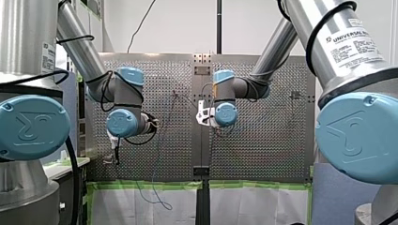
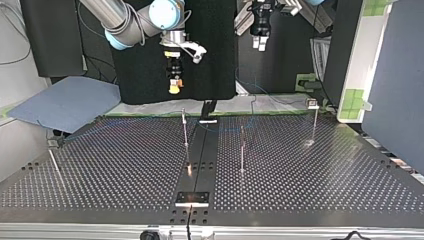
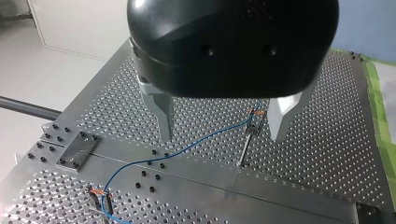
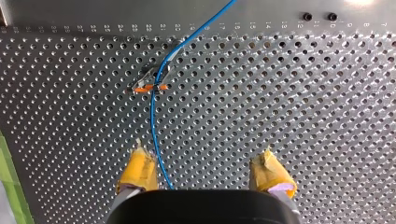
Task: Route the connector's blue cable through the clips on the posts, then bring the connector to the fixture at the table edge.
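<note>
Here, my left jaws are hanging above the perforated tabletop, their two metal fingers standing well apart and gripping nothing. Below them, in the left wrist view, the blue cable is running across the surface from an orange-tipped clip on a thin post to a second clip just past the middle seam. My right jaws are standing apart too, their yellow pads holding nothing. In the right wrist view the cable is passing under the gap between them, closer to one pad, after threading through a clip with orange tabs ahead of the jaws. In the top view both arms are holding their jaws raised well above the tabletop, my right arm coming in from the upper left, and four upright rods are standing spread across the surface. In the front view a loop of the cable is hanging down over the tabletop edge nearest the arms. I cannot make out the connector itself in any view
</note>
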